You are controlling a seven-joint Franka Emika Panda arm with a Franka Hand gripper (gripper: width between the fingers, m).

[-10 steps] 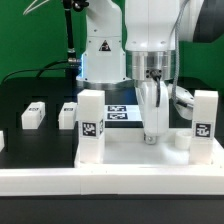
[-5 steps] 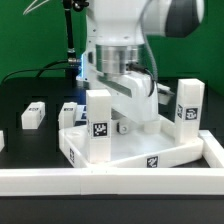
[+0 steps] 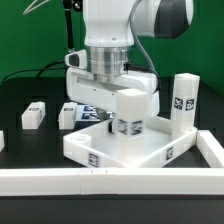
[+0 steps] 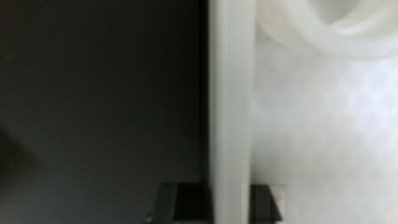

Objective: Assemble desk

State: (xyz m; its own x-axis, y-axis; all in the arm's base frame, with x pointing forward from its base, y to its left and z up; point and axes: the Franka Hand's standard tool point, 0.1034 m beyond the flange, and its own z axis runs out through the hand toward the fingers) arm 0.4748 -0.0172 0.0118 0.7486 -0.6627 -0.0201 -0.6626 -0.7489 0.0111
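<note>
Desk panel (image 3: pixel 112 153): white, rimmed, askew on the black table (image 3: pixel 40 138) inside the border rail (image 3: pixel 60 182). It carries a near leg (image 3: pixel 133 108), upright, which screens the fingertips in the exterior view, and a far leg (image 3: pixel 183 100) at the corner toward that view's right; a loose leg (image 3: pixel 33 113) and a second loose leg (image 3: pixel 68 112) lie apart on the table. Gripper (image 4: pixel 222 205): the blurred wrist view shows its dark tips clamped on the panel's thin rim. Against half a second ago, the panel has swung further round, carrying the near leg from the exterior view's left toward centre.
</note>
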